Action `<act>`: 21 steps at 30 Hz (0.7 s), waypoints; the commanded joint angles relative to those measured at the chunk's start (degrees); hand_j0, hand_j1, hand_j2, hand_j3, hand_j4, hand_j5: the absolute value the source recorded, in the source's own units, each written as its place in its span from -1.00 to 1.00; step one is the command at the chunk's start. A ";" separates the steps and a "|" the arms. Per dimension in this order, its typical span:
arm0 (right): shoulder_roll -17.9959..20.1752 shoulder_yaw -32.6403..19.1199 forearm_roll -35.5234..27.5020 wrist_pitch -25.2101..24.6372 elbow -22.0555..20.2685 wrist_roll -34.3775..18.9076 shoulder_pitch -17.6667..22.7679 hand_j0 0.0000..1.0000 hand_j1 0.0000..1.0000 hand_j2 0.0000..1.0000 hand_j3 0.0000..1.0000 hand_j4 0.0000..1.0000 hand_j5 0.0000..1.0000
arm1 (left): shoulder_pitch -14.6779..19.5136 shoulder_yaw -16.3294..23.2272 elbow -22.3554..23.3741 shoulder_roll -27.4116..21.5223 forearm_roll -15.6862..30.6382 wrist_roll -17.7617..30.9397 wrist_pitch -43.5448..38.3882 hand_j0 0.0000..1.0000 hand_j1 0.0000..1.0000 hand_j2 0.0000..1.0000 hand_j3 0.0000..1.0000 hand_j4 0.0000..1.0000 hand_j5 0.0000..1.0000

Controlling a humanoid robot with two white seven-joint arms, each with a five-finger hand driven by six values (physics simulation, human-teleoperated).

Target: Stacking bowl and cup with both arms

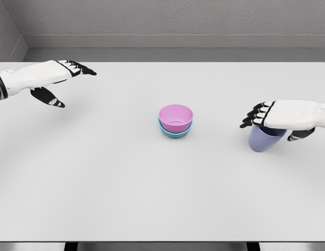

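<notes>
On the white flat worktop [99, 183], near its middle, a pink round plastic bowl [176, 117] sits inside a teal round plastic bowl [174, 133], so only the rim and lower edge of the teal one show below it. The pink bowl is upright and its inside looks empty.

At the right, a pale blue-violet plastic cup [264, 139] stands upright, with its wider end up under the right hand [280, 116]. This white hand lies over the top of the cup, the black fingers [255, 116] pointing left and the thumb at the cup's right side, not closed around it. What is inside the cup is hidden.

The left hand [49, 78] hovers over the far left part of the worktop, well apart from the bowls, with its fingers apart and stretched, holding nothing.
</notes>
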State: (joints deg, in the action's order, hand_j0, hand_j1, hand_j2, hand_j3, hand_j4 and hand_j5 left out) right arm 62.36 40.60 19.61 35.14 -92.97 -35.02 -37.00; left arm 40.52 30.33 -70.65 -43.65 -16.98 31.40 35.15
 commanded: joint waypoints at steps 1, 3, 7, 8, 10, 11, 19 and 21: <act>-0.05 0.09 -0.09 -0.14 0.07 0.02 0.00 1.00 1.00 1.00 1.00 1.00 1.00 | 0.00 0.08 -0.01 0.06 0.36 -0.03 -0.15 1.00 1.00 1.00 1.00 1.00 1.00; -0.13 0.00 -0.09 -0.14 0.07 0.02 0.00 1.00 1.00 1.00 1.00 1.00 1.00 | 0.00 0.08 -0.01 0.06 0.36 -0.03 -0.15 1.00 1.00 1.00 1.00 1.00 1.00; -0.13 0.09 -0.09 -0.14 0.16 0.02 0.00 0.98 0.98 0.98 0.98 0.98 0.98 | 0.00 0.08 0.07 0.06 0.36 -0.03 -0.15 1.00 1.00 1.00 1.00 1.00 1.00; -0.13 0.09 -0.09 -0.14 0.25 0.02 0.00 0.98 0.98 0.98 0.98 0.98 0.98 | 0.00 0.08 0.07 0.06 0.36 -0.03 -0.15 1.00 1.00 1.00 1.00 1.00 1.00; -0.22 0.18 -0.01 -0.14 0.43 0.02 0.00 0.98 0.98 0.98 0.98 0.98 0.98 | 0.09 0.43 0.07 0.06 0.36 -0.03 -0.15 1.00 1.00 1.00 1.00 1.00 1.00; -0.31 0.88 -0.01 -0.14 0.51 0.02 0.09 0.98 0.98 0.98 0.98 0.98 0.98 | 0.09 0.78 -0.01 0.06 0.36 -0.03 -0.15 1.00 1.00 1.00 1.00 1.00 1.00; -0.49 0.88 -0.01 -0.14 0.51 0.02 0.00 0.98 0.98 0.98 0.98 0.98 0.98 | 0.18 0.87 -0.01 0.06 0.36 -0.03 -0.15 1.00 1.00 1.00 1.00 1.00 1.00; -0.49 0.88 -0.01 -0.14 0.42 0.02 0.00 0.89 0.89 0.89 0.89 0.89 0.89 | 0.18 0.87 -0.01 0.06 0.36 -0.03 -0.15 1.00 1.00 1.00 1.00 1.00 1.00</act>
State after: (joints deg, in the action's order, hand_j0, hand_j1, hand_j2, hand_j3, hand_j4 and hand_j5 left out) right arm 61.84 41.49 19.84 35.13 -92.49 -35.02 -37.00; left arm 40.69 31.18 -70.65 -43.54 -16.98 31.40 35.15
